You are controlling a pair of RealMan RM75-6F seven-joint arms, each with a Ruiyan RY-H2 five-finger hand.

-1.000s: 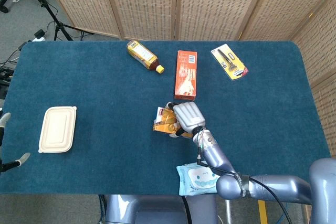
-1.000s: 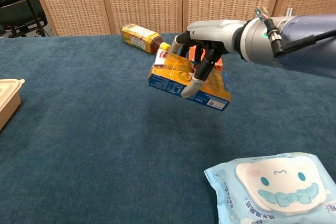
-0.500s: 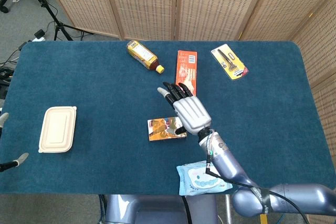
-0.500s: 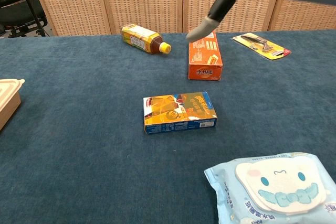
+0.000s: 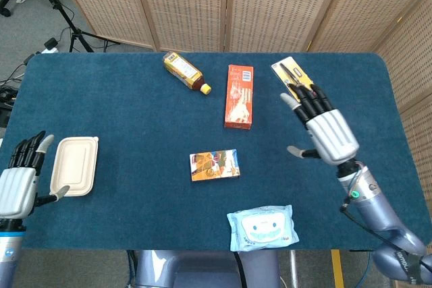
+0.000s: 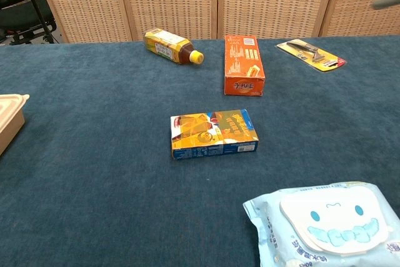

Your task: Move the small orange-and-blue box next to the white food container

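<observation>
The small orange-and-blue box (image 5: 214, 164) (image 6: 213, 133) lies flat near the middle of the table, free of both hands. The white food container (image 5: 73, 166) (image 6: 9, 119) sits closed at the table's left side, far from the box. My right hand (image 5: 325, 128) hovers open, fingers spread, to the right of the box and well apart from it. My left hand (image 5: 20, 179) is raised at the left edge, open, just left of the container. In the chest view only a blurred fingertip (image 6: 386, 0) shows at the top right.
A tea bottle (image 5: 183, 71) lies at the back, a tall orange carton (image 5: 239, 96) beside it, and a yellow-carded tool (image 5: 294, 79) at the back right. A wet-wipes pack (image 5: 262, 228) rests at the front edge. Wicker screens stand behind the table.
My right hand let go of the box, which now lies on the table, and swung away to the right. My left hand moved further into view beside the container.
</observation>
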